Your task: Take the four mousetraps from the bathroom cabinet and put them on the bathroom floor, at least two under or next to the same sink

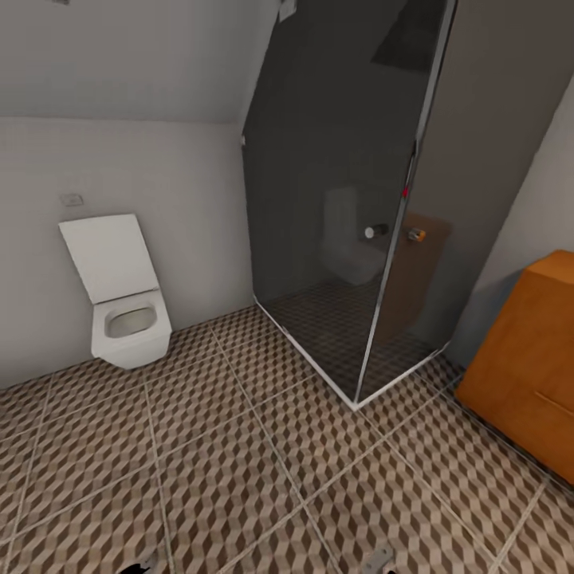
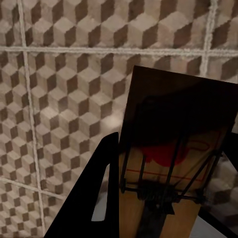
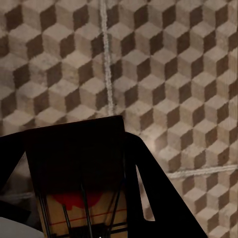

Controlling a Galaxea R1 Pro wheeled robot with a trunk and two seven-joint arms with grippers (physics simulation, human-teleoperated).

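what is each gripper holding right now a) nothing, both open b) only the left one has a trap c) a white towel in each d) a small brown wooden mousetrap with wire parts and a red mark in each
d: in the left wrist view the left gripper has a small brown wooden mousetrap between its dark fingers, and in the right wrist view the right gripper holds another such trap, both above the cube-patterned tiled floor.

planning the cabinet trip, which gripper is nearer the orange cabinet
Right. The cabinet stands at the robot's right; the right gripper is on that side, the left gripper farther across.
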